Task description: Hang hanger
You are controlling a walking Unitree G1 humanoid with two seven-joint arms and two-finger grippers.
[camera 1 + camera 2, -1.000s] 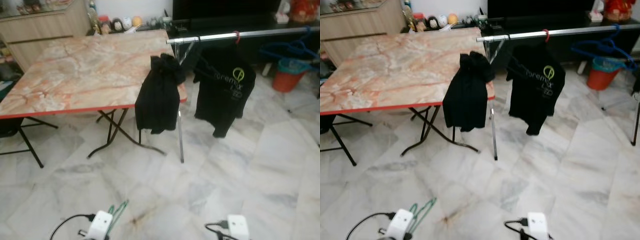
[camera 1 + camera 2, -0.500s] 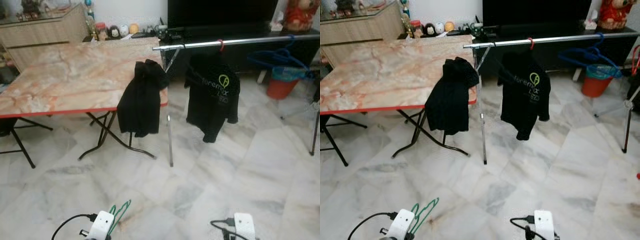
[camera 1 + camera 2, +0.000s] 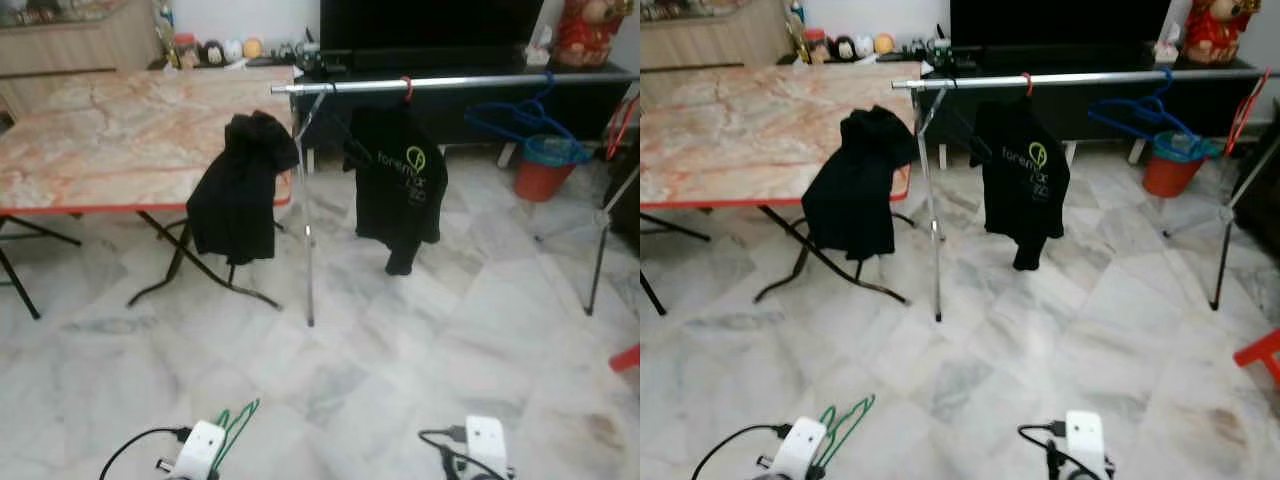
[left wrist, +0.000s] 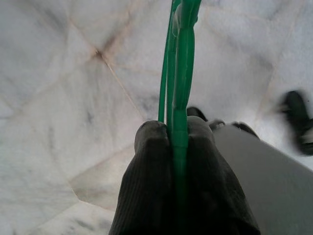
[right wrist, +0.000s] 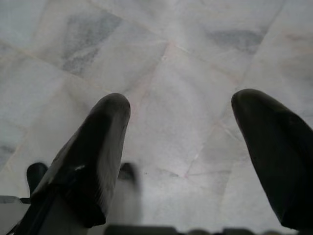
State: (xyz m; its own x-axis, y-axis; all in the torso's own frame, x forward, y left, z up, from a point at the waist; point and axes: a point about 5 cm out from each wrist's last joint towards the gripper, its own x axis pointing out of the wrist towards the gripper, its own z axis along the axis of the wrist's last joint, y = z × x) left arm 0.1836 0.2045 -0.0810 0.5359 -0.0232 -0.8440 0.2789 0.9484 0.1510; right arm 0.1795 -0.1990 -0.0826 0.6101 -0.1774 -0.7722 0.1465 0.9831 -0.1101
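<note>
Green hanger clamped in left tool low over marble floor, well short of clothes rail; right tool fingers apart, idle.

A pale marble-tiled floor spreads beneath a folding table with a pink marbled top and red edge, while a dark low cabinet lines the far wall, an orange bucket beside it and a wooden sideboard at left.
</note>
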